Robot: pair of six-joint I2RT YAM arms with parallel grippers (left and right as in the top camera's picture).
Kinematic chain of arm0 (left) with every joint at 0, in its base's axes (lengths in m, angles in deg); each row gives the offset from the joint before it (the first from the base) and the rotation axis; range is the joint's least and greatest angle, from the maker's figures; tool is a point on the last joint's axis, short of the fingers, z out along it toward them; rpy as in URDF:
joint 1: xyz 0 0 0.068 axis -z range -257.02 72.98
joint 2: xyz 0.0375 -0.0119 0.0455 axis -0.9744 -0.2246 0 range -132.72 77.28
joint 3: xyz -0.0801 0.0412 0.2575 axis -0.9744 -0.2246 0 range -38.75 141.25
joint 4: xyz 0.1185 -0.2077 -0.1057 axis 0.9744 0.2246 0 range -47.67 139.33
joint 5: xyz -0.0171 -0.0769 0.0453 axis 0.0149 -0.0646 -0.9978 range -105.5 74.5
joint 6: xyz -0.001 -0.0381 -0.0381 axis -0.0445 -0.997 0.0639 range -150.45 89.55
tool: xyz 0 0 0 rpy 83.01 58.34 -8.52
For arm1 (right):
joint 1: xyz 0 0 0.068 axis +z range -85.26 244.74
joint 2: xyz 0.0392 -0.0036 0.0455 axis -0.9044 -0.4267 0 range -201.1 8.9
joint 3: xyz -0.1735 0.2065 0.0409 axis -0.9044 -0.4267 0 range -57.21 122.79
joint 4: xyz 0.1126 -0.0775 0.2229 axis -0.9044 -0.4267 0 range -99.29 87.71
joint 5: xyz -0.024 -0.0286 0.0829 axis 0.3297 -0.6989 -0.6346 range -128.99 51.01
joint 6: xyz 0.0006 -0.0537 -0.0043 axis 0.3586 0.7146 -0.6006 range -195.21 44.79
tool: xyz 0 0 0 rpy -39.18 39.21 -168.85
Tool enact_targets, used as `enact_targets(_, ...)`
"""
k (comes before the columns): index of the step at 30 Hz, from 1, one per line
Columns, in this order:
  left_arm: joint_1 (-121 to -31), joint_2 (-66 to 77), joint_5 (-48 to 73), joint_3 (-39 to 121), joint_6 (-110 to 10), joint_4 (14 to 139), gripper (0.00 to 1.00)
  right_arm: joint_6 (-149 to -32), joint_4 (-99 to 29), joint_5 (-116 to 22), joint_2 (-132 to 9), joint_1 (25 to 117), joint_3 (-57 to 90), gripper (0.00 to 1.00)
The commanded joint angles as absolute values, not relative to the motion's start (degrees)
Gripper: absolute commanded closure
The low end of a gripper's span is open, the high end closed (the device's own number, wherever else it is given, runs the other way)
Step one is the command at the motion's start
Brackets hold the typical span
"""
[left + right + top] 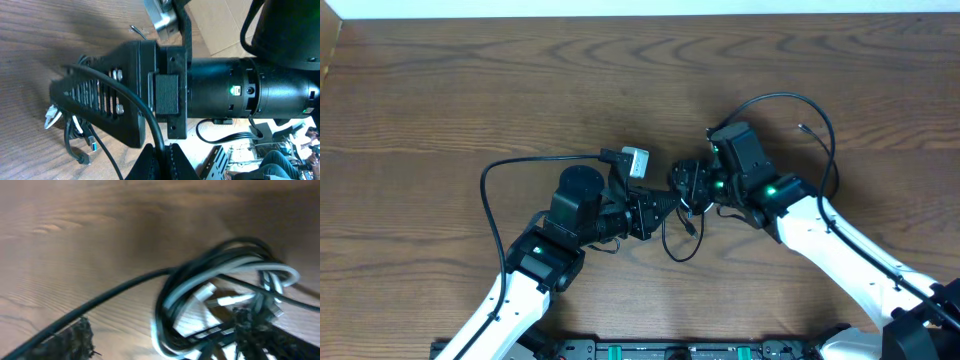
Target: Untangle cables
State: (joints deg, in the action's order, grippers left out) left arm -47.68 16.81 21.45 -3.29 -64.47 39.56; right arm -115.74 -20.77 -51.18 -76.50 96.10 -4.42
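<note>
Several cables (231,300), table (620,80) centre, edges distant

the table (470,90) is brown wood with clear grain, matt and smooth. the cables (225,275), at 3 o'clock in the right wrist view, wear smooth, slightly glossy sheaths, mostly black, one white. the left gripper (55,95) looks matt black plastic, slotted, with bright metal screws (119,107). the arm shell (840,248) at 4 o'clock overhead is glossy white plastic.

Tangled black and white cables (220,271)
</note>
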Motion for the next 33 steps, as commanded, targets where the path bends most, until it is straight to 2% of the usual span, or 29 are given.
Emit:
enact_targets(1, -47.85, 19.26, 21.58, -2.9, -63.07, 39.54, 0.92, -119.42, -20.51, -49.34, -78.71, 96.8, -3.72, 0.2)
enact_targets(7, -47.85, 24.9, 21.58, -2.9, -63.07, 39.56, 0.92, -123.96, -17.8, -46.65, -83.5, 97.23, -3.72, 0.26)
enact_targets(8, -47.85, 26.06, 21.58, -2.87, -63.07, 39.56, 0.93, -124.47, -17.43, -46.63, -84.29, 97.28, -3.72, 0.31)
enact_targets(9, -47.87, 27.26, 21.53, -2.87, -63.05, 39.72, 0.93, -124.51, -17.21, -46.65, -85.09, 97.28, -3.72, 0.46)
enact_targets(14, -47.98, 30.95, 20.05, -2.9, -62.96, 41.4, 0.93, -123.26, -17.19, -46.65, -85.9, 97.25, -3.72, 0.97)
enact_targets(20, -50.78, 33.77, 10.8, -2.9, -61.96, 50.19, 0.93, -118.54, -17.04, -49.06, -79.89, 95.66, -3.72, 0.99)
enact_targets(27, -56.42, 34.32, 5.42, -2.9, -61.96, 55.87, 0.92, -112.18, -21.12, -53.04, -67.83, 91.44, -3.72, 0.99)
enact_targets(33, -59.15, 34.3, -5.44, -2.9, -62.02, 63.85, 0.92, -106.17, -23.14, -58.22, -58.25, 87.27, -3.72, 0.99)
